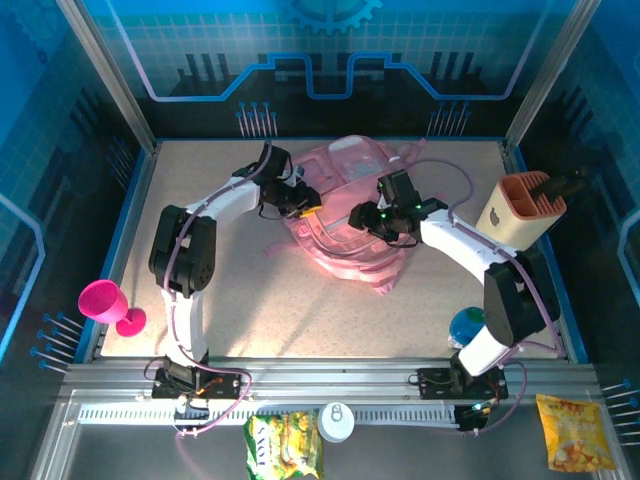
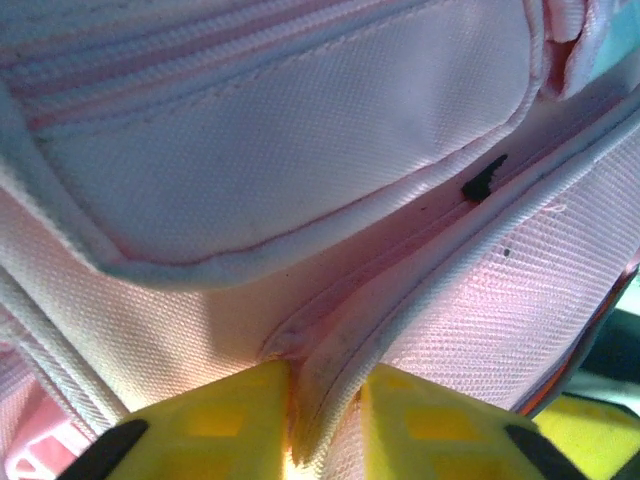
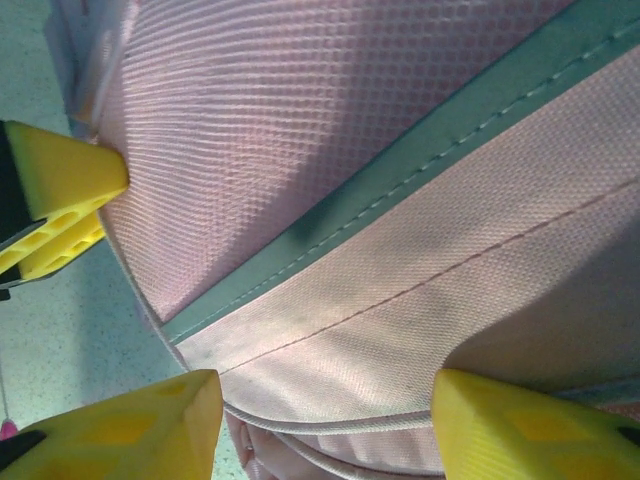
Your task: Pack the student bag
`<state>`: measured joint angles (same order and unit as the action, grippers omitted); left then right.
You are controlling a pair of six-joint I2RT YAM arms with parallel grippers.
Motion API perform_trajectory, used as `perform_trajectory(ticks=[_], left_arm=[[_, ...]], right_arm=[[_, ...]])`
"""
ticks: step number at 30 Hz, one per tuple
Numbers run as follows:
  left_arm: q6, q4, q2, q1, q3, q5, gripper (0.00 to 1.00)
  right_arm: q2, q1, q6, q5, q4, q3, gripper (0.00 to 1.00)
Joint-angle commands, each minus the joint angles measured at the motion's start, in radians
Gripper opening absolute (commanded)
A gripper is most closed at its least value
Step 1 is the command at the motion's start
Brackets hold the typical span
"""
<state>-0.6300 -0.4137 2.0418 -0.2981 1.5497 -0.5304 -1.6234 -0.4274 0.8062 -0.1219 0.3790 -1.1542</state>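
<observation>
Left wrist: left tool (image 2: pixel 322 390) pinches student bag (image 2: pixel 300 150) seam; right tool (image 3: pixel 325 392) spread apart.

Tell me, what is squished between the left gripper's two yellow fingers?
A stitched edge of the pink student bag, pinched by the fingers of the left gripper, seen in the left wrist view.

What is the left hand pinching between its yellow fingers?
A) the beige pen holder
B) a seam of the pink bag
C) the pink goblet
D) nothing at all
B: in the left wrist view the left hand has its yellow fingers tight on either side of a raised seam of the student bag.
</observation>
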Motion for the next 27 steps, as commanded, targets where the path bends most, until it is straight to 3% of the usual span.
perform_trajectory(ticks=[1, 6, 16, 20, 24, 27], left_arm=[[0.006, 0.000, 0.010, 0.005, 0.027, -0.058, 0.17], [-0.007, 0.022, -0.033, 0.009, -0.006, -0.055, 0.00], [-0.136, 0.178, -0.224, 0.036, -0.253, -0.023, 0.00], [-0.188, 0.225, -0.231, 0.035, -0.299, -0.037, 0.00], [-0.219, 0.259, -0.231, 0.029, -0.310, -0.048, 0.00], [-0.229, 0.268, -0.225, 0.021, -0.302, -0.054, 0.00]], right_arm=[[-0.037, 0.025, -0.020, -0.024, 0.006, -0.036, 0.58], [-0.099, 0.040, -0.050, -0.050, 0.001, -0.088, 0.57], [-0.333, 0.042, -0.165, -0.093, 0.046, -0.346, 0.55], [-0.420, 0.049, -0.210, -0.119, 0.064, -0.475, 0.56], [-0.400, 0.050, -0.223, -0.104, 0.070, -0.506, 0.57], [-0.304, 0.049, -0.205, -0.068, 0.048, -0.431, 0.58]])
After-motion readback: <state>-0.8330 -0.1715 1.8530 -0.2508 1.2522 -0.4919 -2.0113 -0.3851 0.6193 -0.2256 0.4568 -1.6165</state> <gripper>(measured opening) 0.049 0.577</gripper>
